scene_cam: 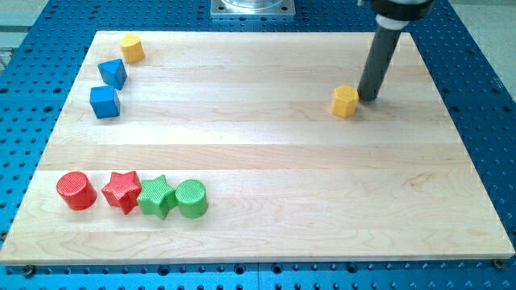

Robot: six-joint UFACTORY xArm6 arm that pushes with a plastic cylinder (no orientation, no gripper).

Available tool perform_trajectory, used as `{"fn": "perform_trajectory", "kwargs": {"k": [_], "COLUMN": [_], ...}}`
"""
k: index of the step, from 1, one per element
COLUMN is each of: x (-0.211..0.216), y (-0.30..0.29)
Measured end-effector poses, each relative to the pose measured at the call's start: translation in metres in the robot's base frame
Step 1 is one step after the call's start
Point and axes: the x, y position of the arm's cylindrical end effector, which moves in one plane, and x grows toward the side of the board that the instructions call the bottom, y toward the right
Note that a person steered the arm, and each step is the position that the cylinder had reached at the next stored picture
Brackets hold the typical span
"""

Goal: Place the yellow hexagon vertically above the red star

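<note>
- Yellow hexagon: most likely the yellow block on the view's right half of the desk, far to the right of the red star and nearer the view's top. It reads as a hexagon but is small.
- Caveat: a second yellow block sits at the view's top-left, almost straight above the red star but well apart from it. Its shape is too small to tell, so which one is the target is a judgement.
- My tip is just beside the yellow hexagon, on its right; touching or a hair apart, can't tell.
- No pincer on this rig, only the rod, so no apart/together state to report.
- Red star: second in the row at the view's bottom-left, red cylinder on its left, green star touching on its right, green cylinder beyond that.
- Two blue blocks stand above the red star, slightly left.
- Progress, as judged: early. The hexagon is not yet in the star's column; nearly the whole leftward push is left.
- Tip placement suits a leftward push; the end spot should stay clear of the blue blocks.
</note>
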Motion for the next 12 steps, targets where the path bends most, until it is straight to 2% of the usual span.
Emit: {"fn": "perform_trajectory", "kwargs": {"k": [1, 2, 3, 4, 5, 7, 9, 11, 12], "x": [0.037, 0.037, 0.019, 0.009, -0.010, 0.004, 0.034, 0.062, 0.081], "y": [-0.014, -0.073, -0.103, -0.046, -0.098, -0.265, -0.162, -0.277, -0.296]}}
